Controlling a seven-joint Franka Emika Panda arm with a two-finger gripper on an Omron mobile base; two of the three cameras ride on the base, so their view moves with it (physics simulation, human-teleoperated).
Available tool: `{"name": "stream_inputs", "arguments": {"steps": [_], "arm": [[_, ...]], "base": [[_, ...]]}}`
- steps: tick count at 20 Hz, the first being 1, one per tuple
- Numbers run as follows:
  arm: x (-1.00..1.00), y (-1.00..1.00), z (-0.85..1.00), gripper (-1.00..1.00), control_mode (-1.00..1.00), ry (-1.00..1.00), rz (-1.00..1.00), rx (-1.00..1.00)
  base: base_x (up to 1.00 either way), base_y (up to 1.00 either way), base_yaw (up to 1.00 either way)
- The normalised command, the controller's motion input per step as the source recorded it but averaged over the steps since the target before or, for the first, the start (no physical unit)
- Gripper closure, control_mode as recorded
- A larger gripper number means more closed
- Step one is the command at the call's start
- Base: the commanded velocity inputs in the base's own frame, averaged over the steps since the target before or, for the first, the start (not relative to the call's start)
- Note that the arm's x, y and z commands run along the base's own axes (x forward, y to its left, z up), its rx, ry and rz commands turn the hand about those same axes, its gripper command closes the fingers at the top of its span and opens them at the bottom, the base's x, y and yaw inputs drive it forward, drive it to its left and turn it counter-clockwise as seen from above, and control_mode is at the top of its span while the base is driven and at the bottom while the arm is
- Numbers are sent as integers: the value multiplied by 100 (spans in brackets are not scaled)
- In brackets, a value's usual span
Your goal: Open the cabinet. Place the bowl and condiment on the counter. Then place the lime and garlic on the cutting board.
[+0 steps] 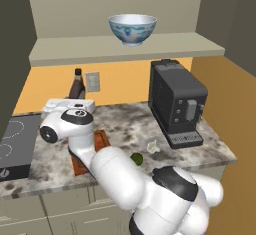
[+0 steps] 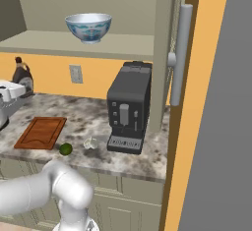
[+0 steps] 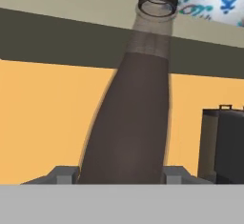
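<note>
Among the task's things out of place at this moment, the bowl (image 1: 132, 28) sits on the lower shelf of the open cabinet (image 1: 125, 49), and the condiment (image 3: 131, 118), a dark bottle with a narrow neck, stands between the fingers of the gripper (image 3: 121, 175). In the hand view the bottle's body fills the gap between the two grey fingertips (image 3: 62, 174), which sit against its sides, so the jaws are part-way closed around it and appear to hold it. From the left base camera the bottle (image 1: 77, 84) shows above the white hand, in front of the orange wall and above the counter (image 1: 125, 124) near its back edge; whether its base rests on the stone cannot be told.

The cutting board (image 2: 40, 132) lies flat on the counter, bare. The lime (image 2: 65, 149) sits on the counter just beside the board's near right corner, and the garlic (image 2: 90, 142) lies a little further right, near the foot of a black coffee machine (image 2: 129, 107).

Judging by this, the step in hand is placing the condiment on the counter. The next move likely calls for settling the bottle upright on the stone, opening the jaws, and backing away without tipping it. The bowl would follow.
</note>
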Motion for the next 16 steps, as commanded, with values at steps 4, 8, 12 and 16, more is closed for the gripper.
{"name": "stream_inputs", "arguments": {"steps": [4, 8, 12, 16], "arm": [[26, 39, -35, 100, -100, 0, 0, 0], [14, 45, -38, 100, -100, 0, 0, 0], [15, 44, -31, 100, -100, 0, 0, 0], [50, 11, -15, 100, -100, 5, 0, 0]], "base": [[0, 0, 0], [0, 0, 0], [0, 0, 0], [0, 0, 0]]}}
